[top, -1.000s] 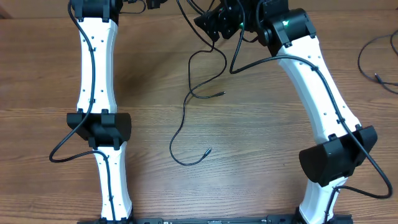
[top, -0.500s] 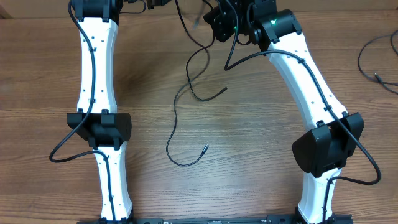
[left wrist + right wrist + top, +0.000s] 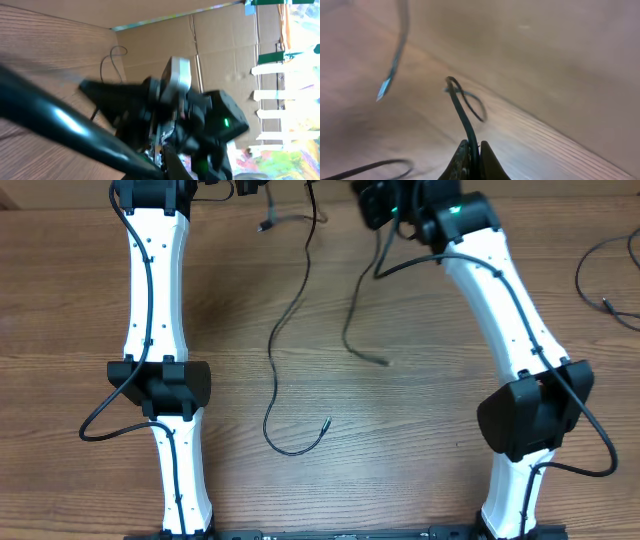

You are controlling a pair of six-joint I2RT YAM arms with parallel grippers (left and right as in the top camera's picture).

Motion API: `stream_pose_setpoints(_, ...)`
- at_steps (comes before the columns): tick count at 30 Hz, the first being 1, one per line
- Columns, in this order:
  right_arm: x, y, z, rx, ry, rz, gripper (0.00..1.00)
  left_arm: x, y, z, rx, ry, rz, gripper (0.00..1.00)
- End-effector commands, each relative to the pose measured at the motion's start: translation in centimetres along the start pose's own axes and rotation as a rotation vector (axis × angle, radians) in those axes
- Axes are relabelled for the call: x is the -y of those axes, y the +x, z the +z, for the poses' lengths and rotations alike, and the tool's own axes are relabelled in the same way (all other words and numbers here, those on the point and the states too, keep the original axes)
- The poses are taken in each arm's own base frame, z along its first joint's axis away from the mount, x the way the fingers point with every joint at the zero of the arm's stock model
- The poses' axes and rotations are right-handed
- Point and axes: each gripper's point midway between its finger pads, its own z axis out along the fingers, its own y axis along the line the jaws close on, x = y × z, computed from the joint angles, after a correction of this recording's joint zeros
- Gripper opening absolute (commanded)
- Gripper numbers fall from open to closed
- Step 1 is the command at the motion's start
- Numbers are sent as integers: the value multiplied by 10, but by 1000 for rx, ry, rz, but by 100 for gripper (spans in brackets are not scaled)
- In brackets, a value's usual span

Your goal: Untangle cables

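A: How do the cables sit on the worktop (image 3: 400,450)?

B: The long cable (image 3: 272,370) runs from the far edge down the middle, between the left arm (image 3: 155,280) and the right arm (image 3: 505,300). It curls near the front, and its end points right.

A: And beside it?

B: The shorter cable (image 3: 349,320) hangs just to its right, apart from it. It is pinched partway along between the fingertips of the right tool (image 3: 471,150) at the far edge.

A: Anything else?

B: A plug end (image 3: 265,225) lies at the far edge, left of the long cable. A further cable (image 3: 590,280) lies at the right edge, beyond the right arm and well apart from the rest
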Motion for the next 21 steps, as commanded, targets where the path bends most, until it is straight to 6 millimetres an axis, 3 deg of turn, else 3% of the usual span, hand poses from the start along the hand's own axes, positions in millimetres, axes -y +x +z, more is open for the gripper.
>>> stream_pose_setpoints(1, 67, 4, -19, 19, 143, 148, 4, 22, 7, -5, -16, 28, 47, 4)
stream_pose_setpoints(2, 90, 8, -28, 24, 179, 184, 4, 23, 9, -5, -22, 33, 59, 4)
stream_pose_setpoints(7, 146, 2, -68, 83, 300, 255, 4, 25, 10, -3, -24, 43, 273, 4)
stream_pose_setpoints(12, 204, -23, -140, 244, 514, 404, 4, 14, -8, 3, 72, -52, 423, 4)
stream_pose_setpoints(17, 236, -49, -226, 413, 664, 478, 4, -17, -48, -6, 280, -331, 539, 4)
stream_pose_setpoints(21, 261, -48, -284, 511, 806, 568, 4, -37, -78, -24, 477, -709, 676, 4)
